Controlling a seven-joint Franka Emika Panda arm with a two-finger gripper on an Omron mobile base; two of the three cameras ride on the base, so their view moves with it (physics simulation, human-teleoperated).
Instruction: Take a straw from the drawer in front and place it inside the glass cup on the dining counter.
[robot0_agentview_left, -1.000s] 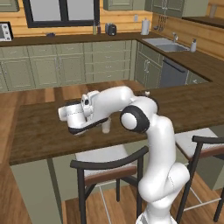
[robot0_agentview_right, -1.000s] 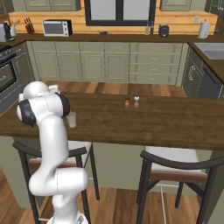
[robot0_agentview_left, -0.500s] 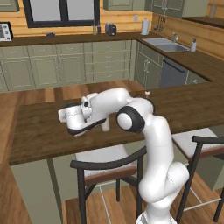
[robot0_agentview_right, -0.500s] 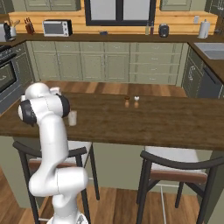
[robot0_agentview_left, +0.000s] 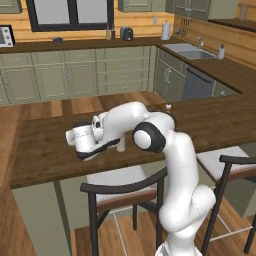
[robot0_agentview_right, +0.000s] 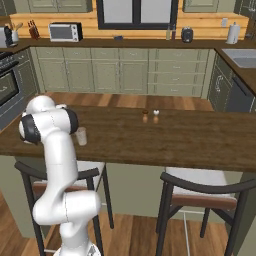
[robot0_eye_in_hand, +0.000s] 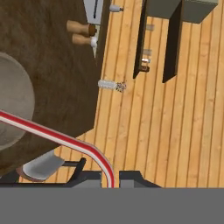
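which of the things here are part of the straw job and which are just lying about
Job:
straw, clamped in the gripper
glass cup
dining counter

Lying about:
two small shakers on the counter
stools
microwave
sink

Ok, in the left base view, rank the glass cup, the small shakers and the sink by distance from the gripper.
1. Glass cup, right beside the gripper holding the straw.
2. Small shakers, far edge of the dining counter, to the right.
3. Sink, far back right.
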